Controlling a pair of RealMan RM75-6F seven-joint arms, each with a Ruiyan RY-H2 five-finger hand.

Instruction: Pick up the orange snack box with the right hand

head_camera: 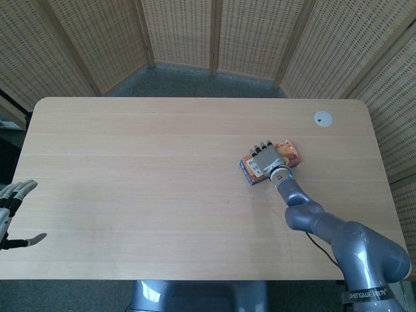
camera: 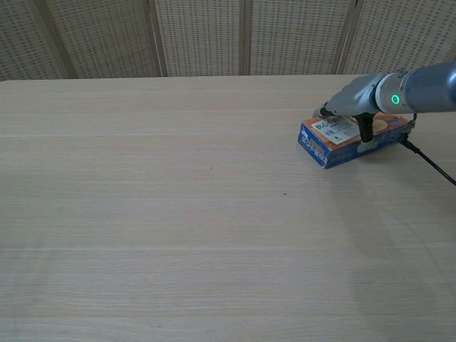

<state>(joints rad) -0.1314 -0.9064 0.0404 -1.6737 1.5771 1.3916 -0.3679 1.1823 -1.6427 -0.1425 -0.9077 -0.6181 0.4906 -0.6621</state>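
Orange snack box (camera: pixel 347 139) flat on the desk (head_camera: pixel 162 182), far right side. Right hand (head_camera: pixel 269 160) laid over it, fingers (camera: pixel 366 129) wrapped down its sides. Left hand (head_camera: pixel 12 208) off the desk's left edge, fingers spread, holding nothing.

A pale wood-grain desk (head_camera: pixel 143 175) with rounded corners is seen from above. It is backed by folding screens (head_camera: pixel 182 32) of woven cane set in light wooden frames, angled around its far edge and both sides. Grey carpet (head_camera: pixel 195 81) is visible between the screens and the far edge. A small white disc (head_camera: pixel 323 118) is set near the far right corner. Soft, even light is cast.
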